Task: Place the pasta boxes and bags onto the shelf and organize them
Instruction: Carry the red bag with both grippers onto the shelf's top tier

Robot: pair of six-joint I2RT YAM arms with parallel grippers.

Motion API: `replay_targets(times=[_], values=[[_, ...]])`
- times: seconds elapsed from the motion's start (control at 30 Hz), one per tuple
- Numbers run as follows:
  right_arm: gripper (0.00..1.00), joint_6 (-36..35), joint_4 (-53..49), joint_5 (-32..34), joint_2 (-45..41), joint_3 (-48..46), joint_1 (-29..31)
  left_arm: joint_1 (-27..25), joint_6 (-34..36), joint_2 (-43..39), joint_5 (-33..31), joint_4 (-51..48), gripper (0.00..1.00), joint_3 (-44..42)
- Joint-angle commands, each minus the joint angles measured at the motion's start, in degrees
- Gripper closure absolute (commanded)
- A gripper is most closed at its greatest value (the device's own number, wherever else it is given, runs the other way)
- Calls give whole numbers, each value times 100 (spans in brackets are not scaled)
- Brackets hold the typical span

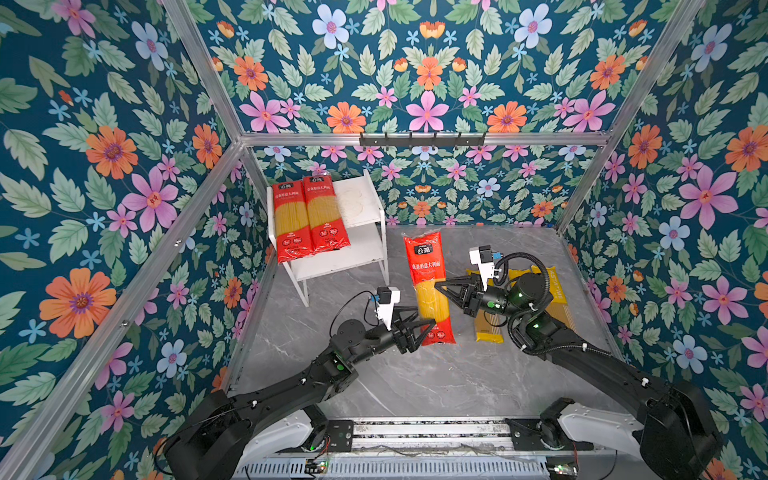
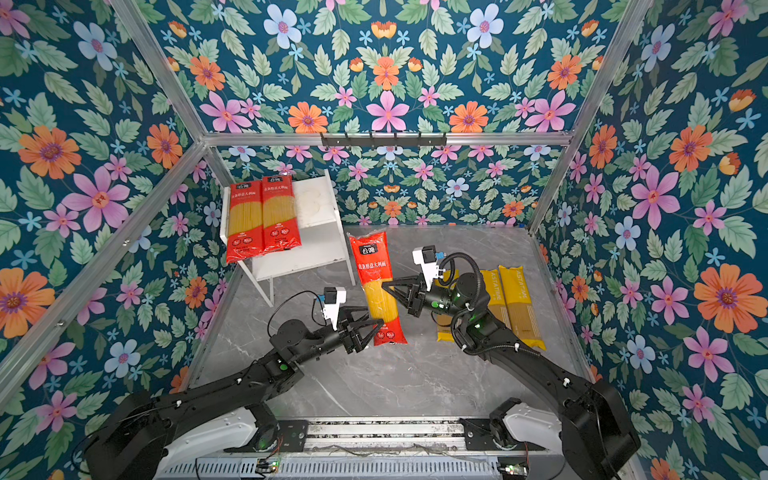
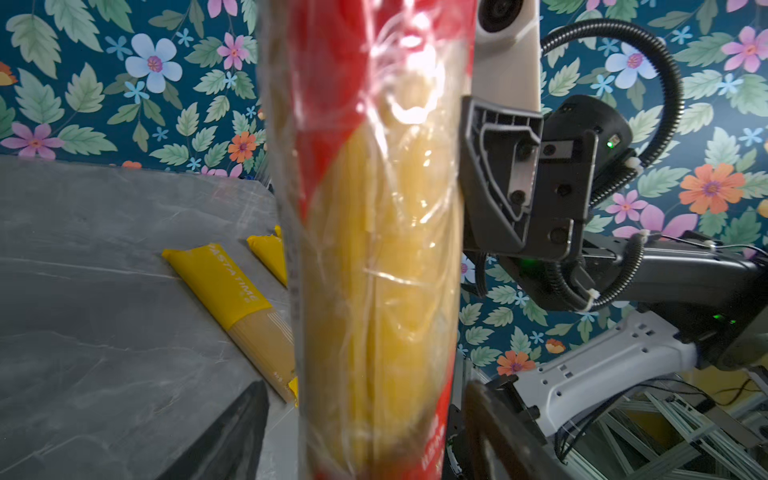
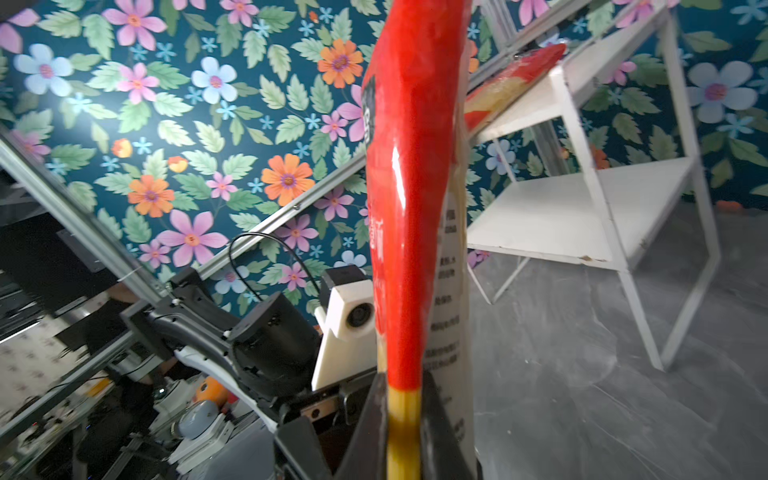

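Right hand point(image 1: 439, 286) pinching red spaghetti bag point(image 1: 428, 266), left hand point(image 1: 424, 328) spread, long axis front-to-back

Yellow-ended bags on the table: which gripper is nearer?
Right. The right gripper, shut on the red-ended bag, sits just beside the yellow-ended bags. The left gripper is open around that bag's lower end, on its far side.

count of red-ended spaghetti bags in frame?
3. Left red bag and right red bag lie side by side on the shelf's top board; third red bag is pinched in the right gripper, left gripper open around its lower end. None seems hidden.
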Motion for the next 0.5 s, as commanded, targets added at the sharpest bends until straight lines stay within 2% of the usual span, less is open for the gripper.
replay_targets(times=[0.0, 0.27, 0.4, 0.47], values=[[100, 545, 1444, -507, 73, 190, 36, 2, 169, -123, 334, 313, 27, 85], [100, 1019, 1873, -848, 399, 421, 51, 4, 241, -249, 687, 175, 42, 289], [100, 1115, 1737, -704, 533, 534, 49, 11, 264, -327, 552, 9, 58, 316], [94, 1024, 1509, -563, 558, 538, 50, 15, 260, -369, 414, -129, 64, 360]])
